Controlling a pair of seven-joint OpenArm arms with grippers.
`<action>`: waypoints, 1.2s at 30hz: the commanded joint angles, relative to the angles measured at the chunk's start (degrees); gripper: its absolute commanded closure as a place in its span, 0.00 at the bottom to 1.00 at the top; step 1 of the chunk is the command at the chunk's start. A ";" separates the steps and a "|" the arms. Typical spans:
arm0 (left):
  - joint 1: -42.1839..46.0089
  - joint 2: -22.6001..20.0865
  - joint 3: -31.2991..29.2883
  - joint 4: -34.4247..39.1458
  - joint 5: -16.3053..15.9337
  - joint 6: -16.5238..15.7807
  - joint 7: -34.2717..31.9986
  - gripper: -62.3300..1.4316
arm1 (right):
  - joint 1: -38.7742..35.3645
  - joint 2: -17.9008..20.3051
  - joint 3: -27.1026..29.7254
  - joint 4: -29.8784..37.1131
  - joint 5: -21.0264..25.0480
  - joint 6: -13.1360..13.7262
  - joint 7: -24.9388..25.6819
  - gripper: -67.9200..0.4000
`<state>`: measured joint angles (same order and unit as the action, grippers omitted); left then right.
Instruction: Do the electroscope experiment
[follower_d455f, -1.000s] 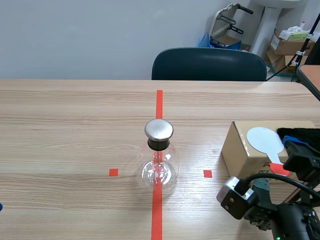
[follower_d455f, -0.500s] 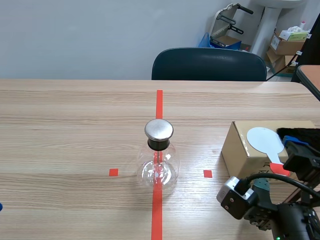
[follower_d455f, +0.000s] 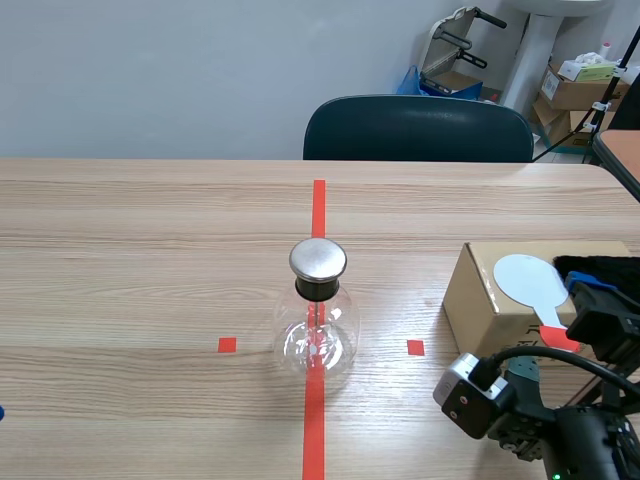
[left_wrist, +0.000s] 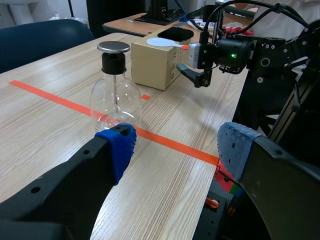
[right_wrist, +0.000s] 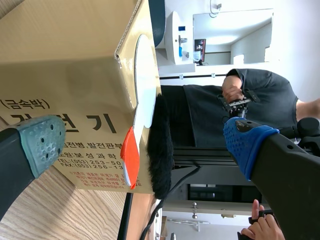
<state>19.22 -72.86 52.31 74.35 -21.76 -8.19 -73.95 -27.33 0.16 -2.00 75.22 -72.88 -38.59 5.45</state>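
**A:** What is sitting on the work surface right now?

**B:** I am looking at a pale wood-grain table (follower_d455f: 120, 260), with an orange-red tape line (follower_d455f: 318, 205) running down its middle away from me. A round clear glass flask with a black neck and a flat silver metal cap (follower_d455f: 316, 335) is standing upright on that line.

**A:** Anything else?

**B:** I am seeing a brown cardboard box (follower_d455f: 480, 300) resting on the table off to the right, well apart from the flask.
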 joint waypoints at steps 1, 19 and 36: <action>0.11 -0.50 -0.15 0.68 -0.11 -0.13 -1.07 0.39 | 0.81 0.46 0.48 0.68 0.00 -0.81 0.00 0.00; 0.13 -0.48 -0.15 0.68 -0.04 -0.15 -1.05 0.39 | 0.81 0.46 0.48 0.68 0.00 -0.81 0.42 0.00; 0.13 -0.48 -0.15 0.68 -0.11 -0.17 -1.03 0.39 | -0.15 0.46 0.48 0.87 0.04 -0.81 0.44 0.00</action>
<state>19.22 -72.86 52.31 74.35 -21.76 -8.19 -73.95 -27.35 0.16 -1.96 75.22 -72.88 -38.59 5.91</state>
